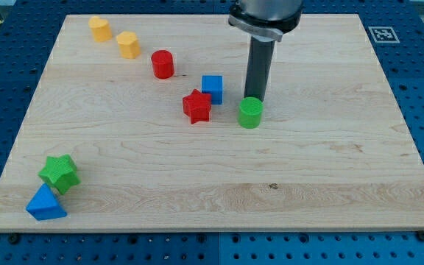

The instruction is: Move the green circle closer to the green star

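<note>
The green circle [250,112], a short cylinder, stands near the middle of the wooden board [212,199]. The green star [59,173] lies far off at the view's bottom left. My rod comes down from the view's top, and my tip [257,99] rests just behind the green circle, at its upper right edge, touching or nearly touching it.
A red star [196,106] and a blue cube [212,88] sit just left of the green circle. A red cylinder [163,64] and two yellow blocks [128,44] [99,29] run toward the top left. A blue triangle [46,204] touches the green star's lower side.
</note>
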### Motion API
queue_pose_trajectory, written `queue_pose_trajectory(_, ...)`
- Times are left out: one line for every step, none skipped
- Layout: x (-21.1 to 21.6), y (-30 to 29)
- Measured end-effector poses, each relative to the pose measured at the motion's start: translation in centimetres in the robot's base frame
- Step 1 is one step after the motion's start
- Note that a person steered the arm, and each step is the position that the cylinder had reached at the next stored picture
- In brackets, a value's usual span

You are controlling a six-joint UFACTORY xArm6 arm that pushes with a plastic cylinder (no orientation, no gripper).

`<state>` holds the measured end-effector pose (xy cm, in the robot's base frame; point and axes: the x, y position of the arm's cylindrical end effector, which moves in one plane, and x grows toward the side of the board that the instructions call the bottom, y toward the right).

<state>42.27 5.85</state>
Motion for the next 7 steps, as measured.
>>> queue_pose_trajectory(2.6, 0.0)
queue_pose_trajectory(4.2, 0.0)
queue_pose_trajectory(5.0, 0.3)
queue_pose_trajectory(6.7, 0.3)
queue_pose_trajectory(8.0, 0.6)
queue_pose_trajectory(8.5, 2.7)
queue_pose_trajectory(9.6, 2.6)
